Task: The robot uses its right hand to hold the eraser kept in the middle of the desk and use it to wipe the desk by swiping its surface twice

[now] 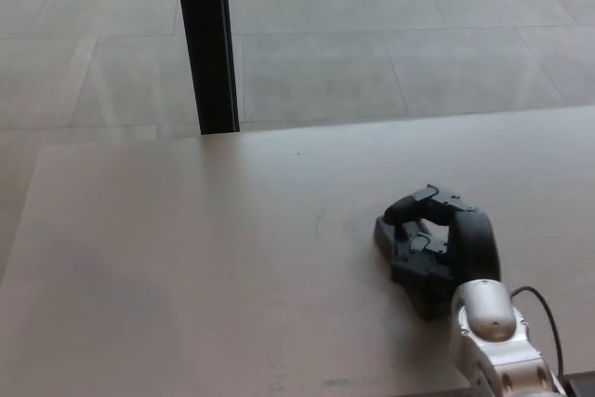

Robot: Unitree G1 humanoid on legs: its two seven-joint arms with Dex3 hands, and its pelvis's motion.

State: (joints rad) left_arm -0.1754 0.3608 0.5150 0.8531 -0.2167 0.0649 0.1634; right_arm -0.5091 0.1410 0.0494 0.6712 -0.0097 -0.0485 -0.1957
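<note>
no readable text, labels or signs

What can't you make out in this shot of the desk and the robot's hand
- Eraser: a dark one shows under the right hand; its curled fingers hide part of it.
- Right hand: shut, but how well it grips the eraser cannot be told from above.
- Left hand: not in view.
- Desk: its right and near parts are cut off by the picture's edges.
- Black post: its top is cut off by the upper edge, its foot hidden behind the desk.
</note>
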